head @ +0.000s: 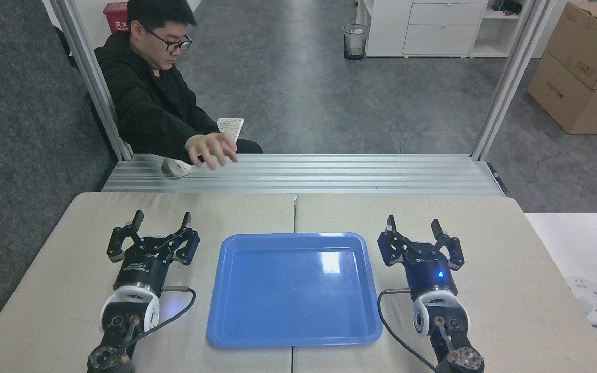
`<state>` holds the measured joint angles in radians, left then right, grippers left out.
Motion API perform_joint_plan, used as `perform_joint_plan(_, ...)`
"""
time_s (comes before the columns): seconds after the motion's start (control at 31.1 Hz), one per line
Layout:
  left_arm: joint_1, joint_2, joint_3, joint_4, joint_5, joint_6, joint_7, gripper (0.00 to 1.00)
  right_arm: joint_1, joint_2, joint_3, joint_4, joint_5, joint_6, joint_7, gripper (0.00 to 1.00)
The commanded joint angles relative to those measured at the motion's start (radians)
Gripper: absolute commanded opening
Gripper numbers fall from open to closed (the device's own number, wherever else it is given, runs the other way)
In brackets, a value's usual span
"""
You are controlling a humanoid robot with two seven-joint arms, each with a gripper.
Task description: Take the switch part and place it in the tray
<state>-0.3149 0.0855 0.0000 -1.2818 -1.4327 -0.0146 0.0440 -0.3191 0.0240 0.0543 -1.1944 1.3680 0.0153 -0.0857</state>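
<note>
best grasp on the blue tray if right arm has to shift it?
Take the tray by its raised right rim, coming in from the right, where the open right gripper already sits. It lies flat, so likely one finger over the lip, one outside.

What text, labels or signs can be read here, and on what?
Nothing reads with certainty.
Red box, top left: white characters, cut off by the post, too blurred to quote.
Left gripper: white lettering on its body, too small to read.
Right gripper: small white mark, unreadable.
Cardboard boxes: dark printed labels and a red line of text, too small.
Bin: pale sticker, unreadable.
Tray: no text.
</note>
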Motion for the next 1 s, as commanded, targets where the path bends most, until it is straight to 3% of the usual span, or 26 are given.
perform_joint_plan(0.0,0.011,0.000,0.026,0.001,0.000,-0.001,0.000,1.00,0.000,-0.001,-0.001,-0.001,-0.001,0.000,0.000,1.00)
perform_joint_plan(0.96,0.013,-0.001,0.028,0.001,0.000,0.001,0.002,0.99,0.000,0.001,-0.002,-0.001,-0.001,0.000,0.000,1.00)
